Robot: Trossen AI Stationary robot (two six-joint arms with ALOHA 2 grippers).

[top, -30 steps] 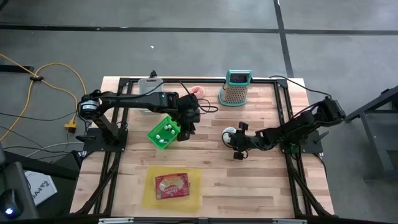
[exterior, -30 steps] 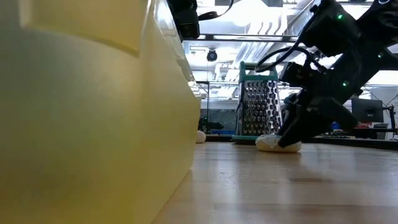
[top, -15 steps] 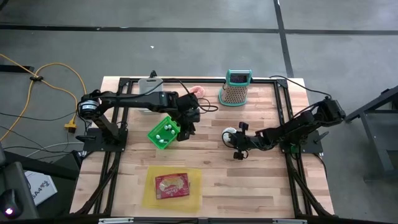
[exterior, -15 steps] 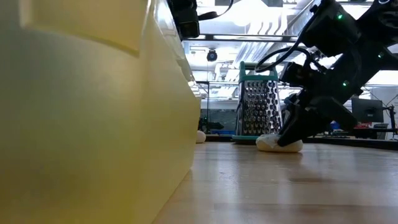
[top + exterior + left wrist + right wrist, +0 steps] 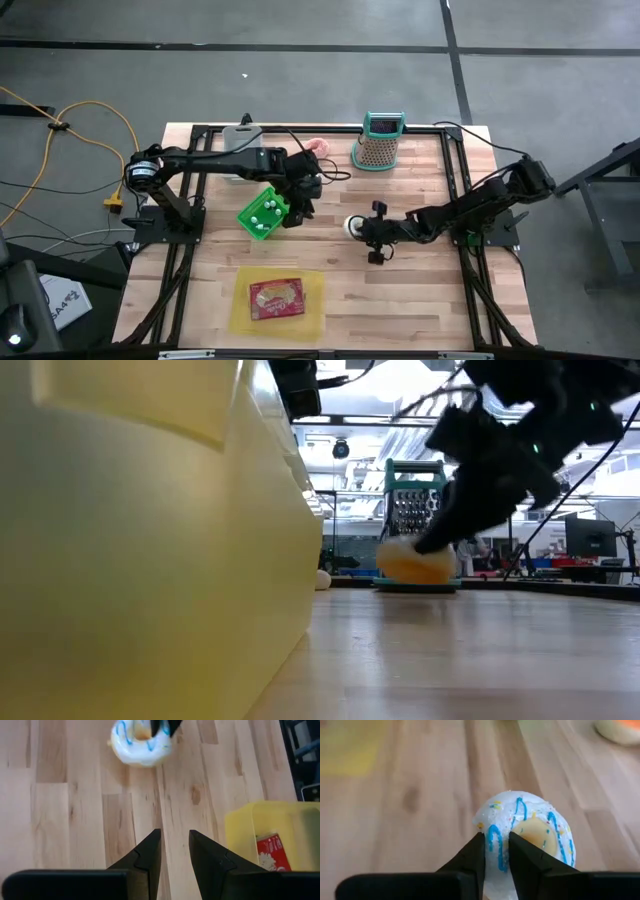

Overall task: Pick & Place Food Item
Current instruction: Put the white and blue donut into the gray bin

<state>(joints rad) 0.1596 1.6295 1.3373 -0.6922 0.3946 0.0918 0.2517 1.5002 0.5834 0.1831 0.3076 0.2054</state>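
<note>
Donut [image 5: 530,837] pinched in right gripper [image 5: 496,851], lifted above wooden table [image 5: 420,280].

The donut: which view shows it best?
Right wrist view: the donut sits low in the frame, blue icing clear, the right gripper pinching its rim. Left wrist shows it partly; high view, tiny; low view, blurred.

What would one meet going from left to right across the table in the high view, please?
Green container → yellow tray → pink item → donut held by the right claw → grater.
</note>
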